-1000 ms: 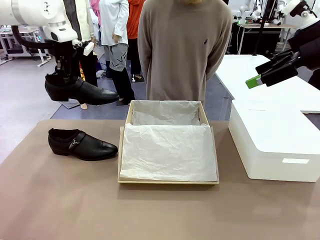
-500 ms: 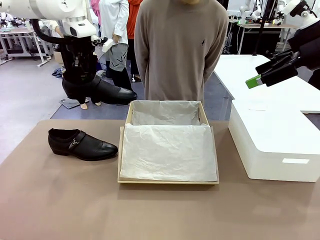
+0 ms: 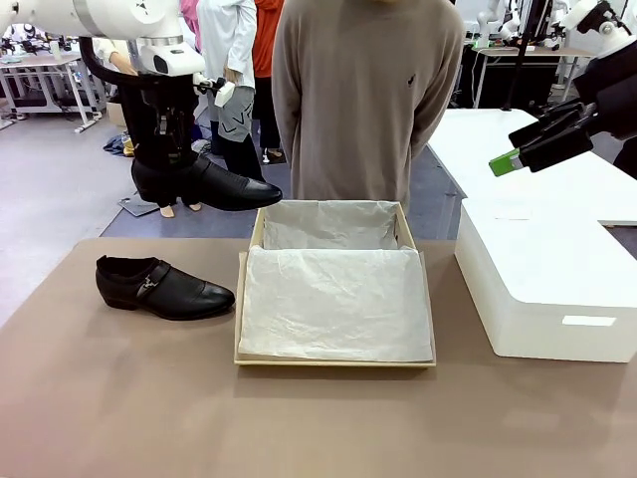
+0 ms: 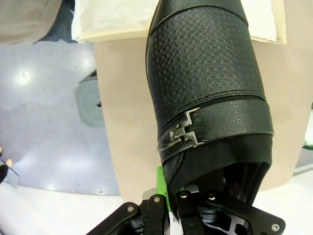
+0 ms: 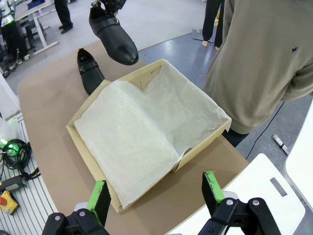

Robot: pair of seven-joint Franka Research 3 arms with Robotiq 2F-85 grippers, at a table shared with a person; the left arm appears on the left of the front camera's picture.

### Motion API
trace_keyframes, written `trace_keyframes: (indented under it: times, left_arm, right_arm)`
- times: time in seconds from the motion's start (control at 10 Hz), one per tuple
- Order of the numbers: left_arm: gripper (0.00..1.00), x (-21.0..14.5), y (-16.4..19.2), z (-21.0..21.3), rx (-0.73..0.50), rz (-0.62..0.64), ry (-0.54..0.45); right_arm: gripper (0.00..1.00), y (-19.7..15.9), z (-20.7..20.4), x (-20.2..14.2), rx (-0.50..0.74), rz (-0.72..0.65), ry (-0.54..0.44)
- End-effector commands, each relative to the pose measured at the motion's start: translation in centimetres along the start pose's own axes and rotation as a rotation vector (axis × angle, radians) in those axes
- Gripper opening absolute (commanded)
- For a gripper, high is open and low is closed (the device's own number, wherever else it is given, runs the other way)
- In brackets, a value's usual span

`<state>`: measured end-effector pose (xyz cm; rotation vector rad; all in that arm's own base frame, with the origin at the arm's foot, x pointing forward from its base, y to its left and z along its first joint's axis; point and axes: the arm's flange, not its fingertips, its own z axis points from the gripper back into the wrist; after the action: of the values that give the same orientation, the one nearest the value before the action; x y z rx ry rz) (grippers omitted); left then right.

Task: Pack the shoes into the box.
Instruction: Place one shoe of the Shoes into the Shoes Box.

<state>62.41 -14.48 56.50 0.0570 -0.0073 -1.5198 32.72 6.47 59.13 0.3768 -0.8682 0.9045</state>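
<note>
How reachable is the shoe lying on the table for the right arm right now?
Probably not easily. The right gripper is open but hangs high, right of the box; the loose shoe lies left of the box, where the left gripper hangs holding the other shoe.

bright, even overhead light; shadows soft and faint. front view sharp; the white block (image 3: 542, 289) at right is nearly washed out. the raised shoe (image 3: 204, 184) at upper left carries pale highlights. left wrist view: leather grain crisp, floor (image 4: 44, 122) at left soft with glare spots. right wrist view bows at its edges.
</note>
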Motion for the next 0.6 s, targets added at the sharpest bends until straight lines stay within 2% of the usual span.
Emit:
trace_keyframes:
  times: [0.0,0.4,0.5]
  left_arm:
    - [0.0,-0.2,-0.2,0.4,0.018,-0.013,-0.004]
    - [0.0,0.0,0.0,0.0,0.002,-0.001,-0.001]
    - [0.0,1.4,0.3,0.8,-0.003,0.016,-0.022]
  right_arm:
    - [1.0,0.0,-0.1,0.0,0.012,-0.001,-0.014]
    - [1.0,0.0,-0.1,0.0,0.012,-0.001,-0.014]
    - [1.0,0.0,-0.1,0.0,0.012,-0.001,-0.014]
